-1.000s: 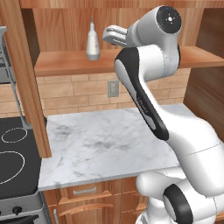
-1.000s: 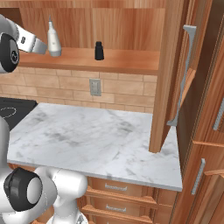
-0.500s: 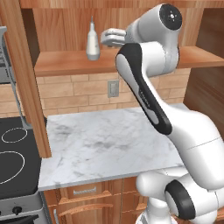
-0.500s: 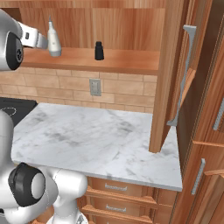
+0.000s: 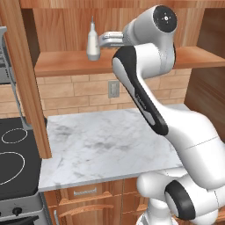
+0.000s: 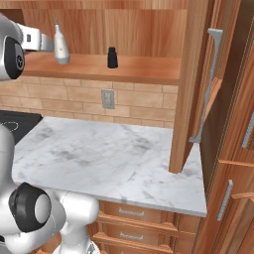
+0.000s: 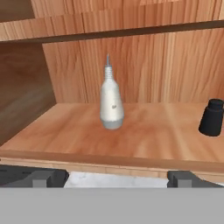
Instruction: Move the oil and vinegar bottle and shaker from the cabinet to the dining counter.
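Cabinet shelf with two items

The wooden shelf (image 7: 144,144) of the cabinet (image 6: 193,84) carries an upright pale bottle (image 7: 111,103) and, well apart to its right in the hand view, a small black shaker (image 7: 212,118).

A glossy white arm (image 5: 149,83) with rounded segments, black joint bands and dark round end caps.

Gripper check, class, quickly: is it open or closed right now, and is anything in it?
Gripper: open and empty, its fingers spread wide, pointed at the oil and vinegar bottle standing on the cabinet shelf, not touching it.
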Tool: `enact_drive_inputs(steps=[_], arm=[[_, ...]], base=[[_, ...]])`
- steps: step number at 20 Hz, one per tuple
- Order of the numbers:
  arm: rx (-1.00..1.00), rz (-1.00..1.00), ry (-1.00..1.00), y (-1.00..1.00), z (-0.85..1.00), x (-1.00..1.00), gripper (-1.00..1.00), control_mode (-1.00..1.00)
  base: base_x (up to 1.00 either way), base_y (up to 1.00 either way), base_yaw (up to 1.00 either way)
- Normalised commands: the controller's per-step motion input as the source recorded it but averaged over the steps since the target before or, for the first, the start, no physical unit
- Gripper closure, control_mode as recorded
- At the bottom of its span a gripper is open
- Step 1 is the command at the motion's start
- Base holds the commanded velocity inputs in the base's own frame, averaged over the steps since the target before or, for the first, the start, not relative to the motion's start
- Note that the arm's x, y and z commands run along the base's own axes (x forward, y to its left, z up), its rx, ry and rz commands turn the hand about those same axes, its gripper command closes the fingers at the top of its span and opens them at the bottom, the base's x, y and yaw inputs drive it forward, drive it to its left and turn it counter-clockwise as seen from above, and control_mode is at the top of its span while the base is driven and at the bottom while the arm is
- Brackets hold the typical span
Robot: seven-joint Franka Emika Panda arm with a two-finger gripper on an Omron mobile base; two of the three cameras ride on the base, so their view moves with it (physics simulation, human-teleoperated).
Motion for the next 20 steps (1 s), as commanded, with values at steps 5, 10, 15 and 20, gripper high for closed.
enact_drive_inputs(steps=[5,10,15,20], arm=[[0.00,0.00,-0.08,0.00,-0.06,0.03,-1.00,-1.00],[0.00,0.00,-0.02,0.00,0.00,0.19,-1.00,-1.00],[0.01,0.00,0.00,-0.04,0.09,0.21,-1.00,-1.00],[0.05,0.00,0.03,0.03,0.03,0.22,-1.00,-1.00]], base=[[0.00,0.00,0.00],[0.00,0.00,0.00],[0.00,0.00,0.00],[0.00,0.00,0.00]])
